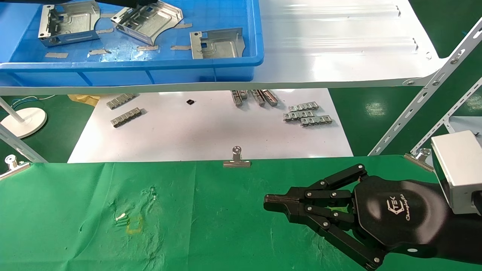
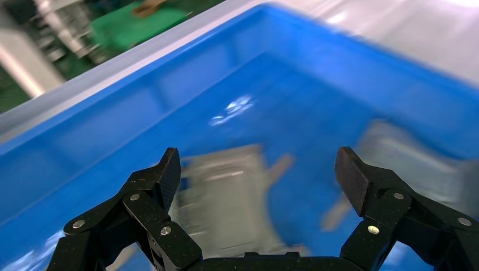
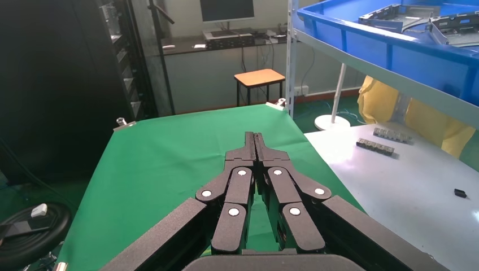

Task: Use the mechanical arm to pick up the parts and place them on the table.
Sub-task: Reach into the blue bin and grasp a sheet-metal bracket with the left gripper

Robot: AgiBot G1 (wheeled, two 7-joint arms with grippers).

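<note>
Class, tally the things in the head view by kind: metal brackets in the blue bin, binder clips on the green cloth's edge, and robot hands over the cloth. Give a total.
Brackets in the bin: 3
Binder clips: 3
Hands over the cloth: 1, the right hand
Total: 7

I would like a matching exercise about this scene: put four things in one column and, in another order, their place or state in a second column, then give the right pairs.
Things
1. left gripper
2. right gripper
3. parts
4. small ribbed strips

Places or states
A. lying on the white sheet
B. fingers closed together, over the green table
C. fingers spread wide, above the inside of the blue bin
D. lying in the blue bin on the white shelf

Pairs: 1-C, 2-B, 3-D, 4-A
</note>
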